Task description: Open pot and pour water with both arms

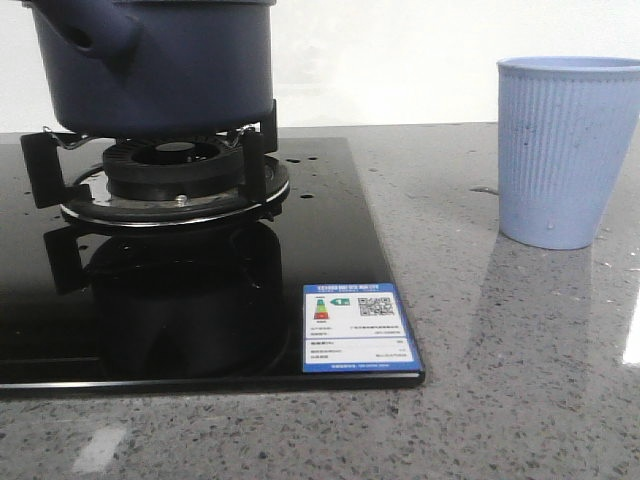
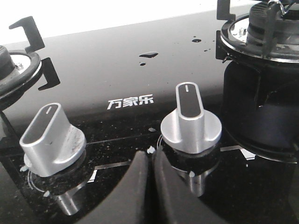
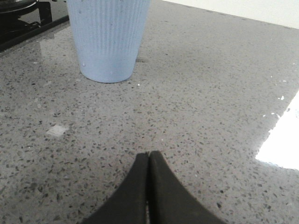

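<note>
The dark navy-blue pot point(image 1: 160, 70) sits on the burner grate point(image 1: 165, 170) of the black glass stove at the upper left of the front view; its stubby handle points left and its top is cut off by the frame. The light blue ribbed cup point(image 1: 565, 150) stands on the grey counter at the right, and shows in the right wrist view point(image 3: 108, 37). My left gripper point(image 2: 150, 156) is shut and empty, low over the stove front between two silver knobs. My right gripper point(image 3: 148, 156) is shut and empty over the counter, short of the cup. Neither gripper shows in the front view.
Two silver knobs point(image 2: 190, 121) point(image 2: 51, 140) stand on the black glass stove top point(image 2: 117, 70), with water drops on it. A second burner point(image 2: 14, 70) sits at the stove's other side. A blue-and-white label point(image 1: 358, 325) is on the stove corner. The speckled grey counter point(image 3: 210, 93) surrounds the cup.
</note>
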